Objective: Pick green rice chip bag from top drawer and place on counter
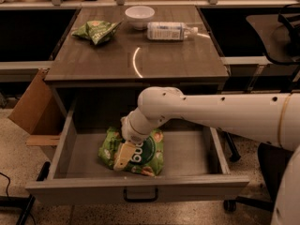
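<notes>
One white robot arm [211, 114] comes in from the right edge and bends down into the open top drawer [140, 189], which is pulled out toward the near side below the counter [140, 62]. At the arm's end the gripper [123, 157] points down and to the left, with its tan tip lying on the green rice chip bag [149, 150]. Whether it has hold of the bag or only rests on it cannot be told from this view. The bag lies flat on the drawer floor, left of the middle and toward the near side, its dark-green round logo with white lettering facing up and partly covered by the gripper. A small dark pull handle [140, 198] sits at the middle of the drawer's front panel. Three things lie at the far end of the counter: a smaller, crumpled green bag [96, 30] on the left, a white bowl [139, 16] near the middle, and a clear plastic bottle [169, 31] on its side just right of the bowl, its cap pointing right. A bright curved reflection shows on the glossy top nearer the middle. A brown cardboard box [29, 104] leans against the left side of the cabinet, and part of a dark office chair [274, 29] stands at the far right.
</notes>
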`<state>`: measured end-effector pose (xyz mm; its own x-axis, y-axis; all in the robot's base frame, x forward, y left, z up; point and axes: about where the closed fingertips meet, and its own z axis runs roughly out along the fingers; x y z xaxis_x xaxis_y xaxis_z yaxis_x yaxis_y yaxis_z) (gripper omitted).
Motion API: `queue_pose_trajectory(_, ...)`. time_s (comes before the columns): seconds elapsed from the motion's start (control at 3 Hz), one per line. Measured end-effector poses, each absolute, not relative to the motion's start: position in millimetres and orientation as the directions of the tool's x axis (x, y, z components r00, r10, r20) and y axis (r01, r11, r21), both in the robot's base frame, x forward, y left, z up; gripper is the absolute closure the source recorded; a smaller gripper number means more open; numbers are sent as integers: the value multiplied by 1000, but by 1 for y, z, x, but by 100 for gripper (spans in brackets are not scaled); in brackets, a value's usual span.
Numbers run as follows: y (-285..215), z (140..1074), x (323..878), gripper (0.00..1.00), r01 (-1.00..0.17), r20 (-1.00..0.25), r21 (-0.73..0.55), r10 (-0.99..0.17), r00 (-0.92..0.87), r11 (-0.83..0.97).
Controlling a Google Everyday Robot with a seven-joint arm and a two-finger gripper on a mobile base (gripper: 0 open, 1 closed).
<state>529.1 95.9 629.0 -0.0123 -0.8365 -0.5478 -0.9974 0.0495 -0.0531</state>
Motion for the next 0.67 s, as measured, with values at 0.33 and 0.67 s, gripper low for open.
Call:
queue_pose_trajectory(0.33,102,621,528,0,-999,-550,-35,-835,-14,40)
queue_pose_trajectory(0.67,108,614,525,19,-1000,-556,-12,-831,-16,27)
